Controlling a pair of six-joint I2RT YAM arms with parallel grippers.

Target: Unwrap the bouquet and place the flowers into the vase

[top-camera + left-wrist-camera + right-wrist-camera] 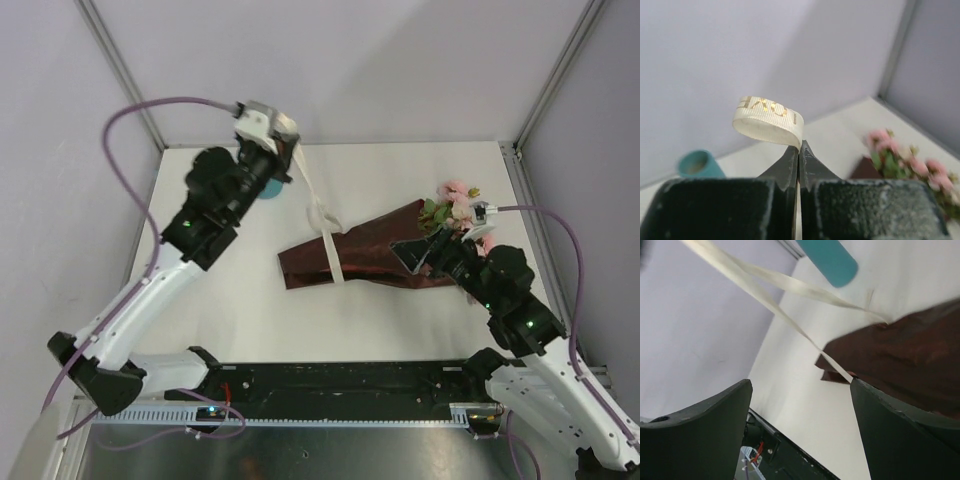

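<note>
Left claw (799,150), shut on the ribbon (769,120), sits upper left of the bouquet (360,255), which lies lower left to upper right beside the wide-open right claw (800,405).

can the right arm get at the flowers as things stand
Probably yes for the blooms, close beside its wrist, with the right gripper open and empty over the dark red wrapping; the stems are hidden inside that wrapping.

gold txt on ribbon (768,119), illegible
</note>
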